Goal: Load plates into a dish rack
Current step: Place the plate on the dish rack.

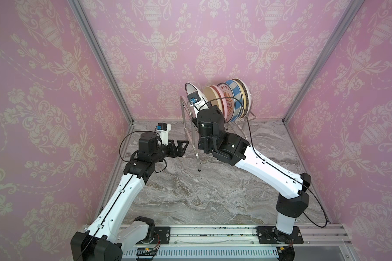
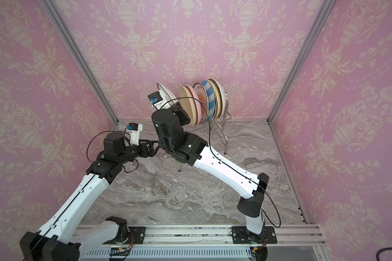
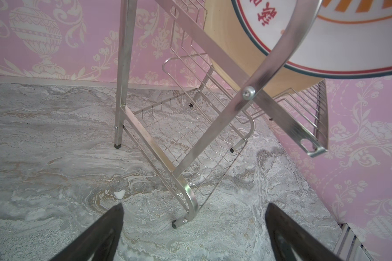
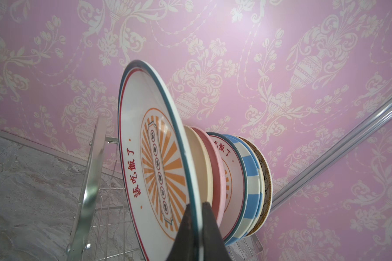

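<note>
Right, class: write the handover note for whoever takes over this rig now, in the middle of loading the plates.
Left gripper: open, empty, pointing at the dish rack's front foot.
Right gripper: shut on the rim of a sunburst plate, held on edge at the open end of the row.
Upright in the rack: cream plate, pink plate, second sunburst plate, blue-striped plate, brown floral plate; more may be hidden between them.
Done: that row is loaded.
Left: seat the held plate in a slot beside the cream plate, then release. No loose plates show on the table.
</note>
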{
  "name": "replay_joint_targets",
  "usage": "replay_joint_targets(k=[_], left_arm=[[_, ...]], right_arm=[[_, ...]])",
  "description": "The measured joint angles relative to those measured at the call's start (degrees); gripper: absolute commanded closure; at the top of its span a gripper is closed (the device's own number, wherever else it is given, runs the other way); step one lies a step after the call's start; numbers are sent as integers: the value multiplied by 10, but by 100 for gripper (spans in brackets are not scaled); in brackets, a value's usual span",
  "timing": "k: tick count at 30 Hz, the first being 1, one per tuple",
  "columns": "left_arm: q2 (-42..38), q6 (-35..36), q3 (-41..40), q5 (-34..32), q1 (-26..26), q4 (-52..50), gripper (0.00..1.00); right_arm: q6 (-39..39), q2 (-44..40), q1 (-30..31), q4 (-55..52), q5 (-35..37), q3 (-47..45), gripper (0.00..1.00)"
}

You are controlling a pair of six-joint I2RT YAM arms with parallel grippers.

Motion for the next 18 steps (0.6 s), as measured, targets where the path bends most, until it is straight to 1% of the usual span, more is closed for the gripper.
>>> replay_joint_targets(k=[8, 14, 18], left_arm=[[-3, 0, -3, 2, 0, 0, 1], [0, -5, -17, 13, 0, 5, 1], [4, -13, -24, 18, 0, 14, 1]], right_arm=[[90, 9, -54, -57, -18, 55, 100], [135, 63, -61, -100, -39, 121, 100], [148, 94, -61, -123, -47, 130, 100]])
